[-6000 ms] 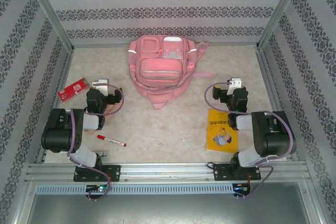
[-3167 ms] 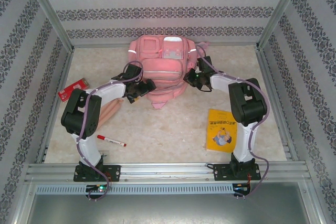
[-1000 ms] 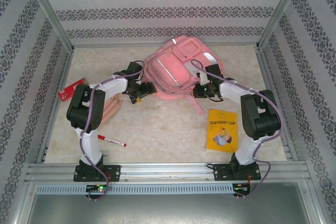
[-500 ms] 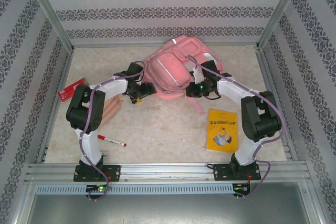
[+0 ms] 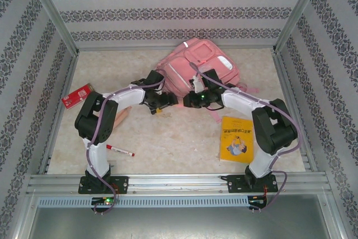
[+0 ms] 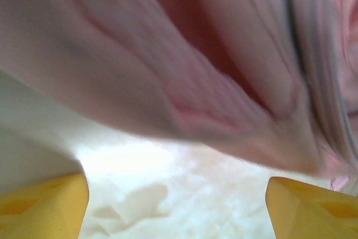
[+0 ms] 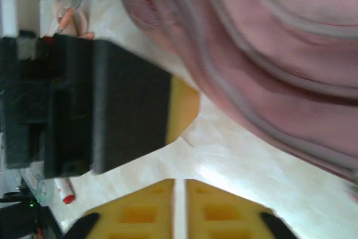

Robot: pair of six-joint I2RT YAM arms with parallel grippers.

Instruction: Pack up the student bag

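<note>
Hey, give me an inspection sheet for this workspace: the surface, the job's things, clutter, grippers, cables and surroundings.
Surface: pale marbled table, no spills seen.
Job's things: student bag lies askew at the far middle, front pockets up, one strap trailing toward the near edge.
Clutter: yellow book by the right arm; red marker and red card on the left; peach-coloured item partly under the left arm, unclear what.
Grippers: left gripper open at the bag's near edge, holding nothing; right gripper fingers almost together, nothing between them.
Cables: purple cables run along both arms; the right one arcs over the bag.
Surroundings: patterned walls, metal frame.
</note>
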